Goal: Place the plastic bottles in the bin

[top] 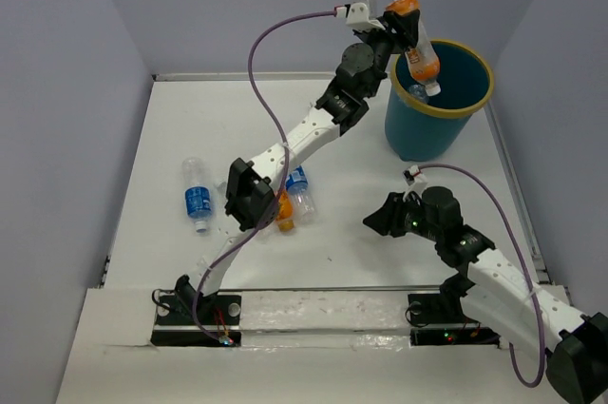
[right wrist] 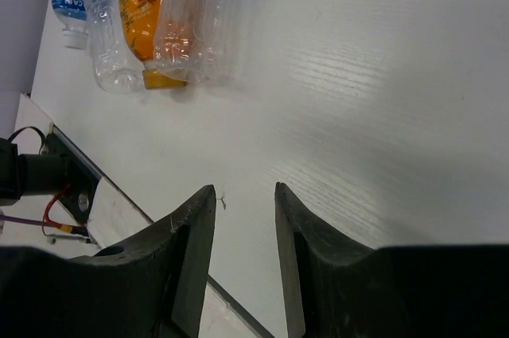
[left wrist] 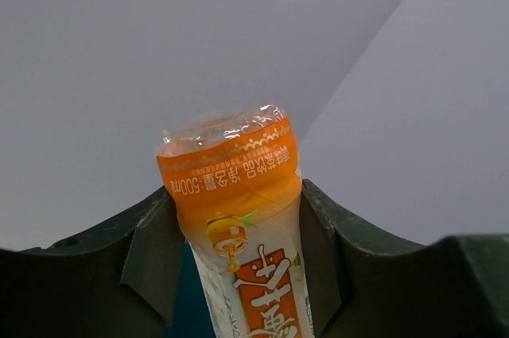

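1. Holding the orange bottle [top: 421, 54] in the left gripper [top: 406, 29]: the fingers pinch it near its base, cap end down, body tilted.
2. The cap end hangs inside the yellow rim of the bin [top: 423, 138], on the side nearest the arm and not over the centre. Something clear [top: 416, 92] lies in the bin, probably 1 bottle, though it is too small to be sure.
3. The right gripper [right wrist: 245, 195] is low over the table [top: 351, 266]. Its fingers are part open with a clear gap between them, and nothing is in it.
4. On the table, a blue-label bottle [top: 198, 197] lies alone on the left. A second orange bottle [right wrist: 143, 12] lies touching 2 clear bottles [right wrist: 195, 16], and the left arm partly hides this group from above.
5. Judged step: release over the bin. At least 4 bottles are yet to go.
6. Risk 1: dropped from here, the bottle could clip the near rim and tip out onto the table, because it is tilted and off-centre.
7. Risk 2: the left arm passes close to the bin. A brush against the wall could shift or topple it, since it looks light.
8. Risk 3: the grouped bottles touch. Fingers closing on 1 could catch its neighbour or send it rolling, as they are round and lie on a smooth top.
9. Risk 4: the right arm reaching for that group may meet the left arm above it.
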Controlling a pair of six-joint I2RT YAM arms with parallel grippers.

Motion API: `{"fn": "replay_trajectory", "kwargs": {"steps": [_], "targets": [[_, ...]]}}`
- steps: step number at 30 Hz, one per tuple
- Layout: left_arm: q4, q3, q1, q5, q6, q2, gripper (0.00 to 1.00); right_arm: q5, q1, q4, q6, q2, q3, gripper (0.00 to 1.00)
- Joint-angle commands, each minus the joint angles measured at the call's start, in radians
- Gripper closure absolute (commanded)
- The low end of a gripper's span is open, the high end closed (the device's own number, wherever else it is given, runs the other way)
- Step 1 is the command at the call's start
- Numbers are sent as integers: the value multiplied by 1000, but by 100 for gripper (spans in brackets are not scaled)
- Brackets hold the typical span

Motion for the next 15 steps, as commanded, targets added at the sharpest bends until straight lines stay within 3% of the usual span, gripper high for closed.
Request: {"fn": "replay_trajectory", "kwargs": {"steps": [1, 6, 8, 9, 14, 15], "targets": [[282, 85, -22, -89, 67, -18, 68, -19, 24, 60, -7, -15, 9, 58], [312, 30, -27, -68, 127, 31, 67, -20, 24, 57, -32, -10, 32, 58], [319, 20, -27, -40, 135, 50, 61, -7, 24, 53, -35, -30, 31, 58], [319, 22, -27, -25, 140, 71, 56, 0, 24, 45, -36, -42, 25, 58], [302, 5, -27, 73, 178, 90, 9, 32, 24, 24, -44, -87, 15, 58], [297, -3, -27, 95, 184, 84, 5, 33, 24, 22, -48, -84, 15, 58]]}}
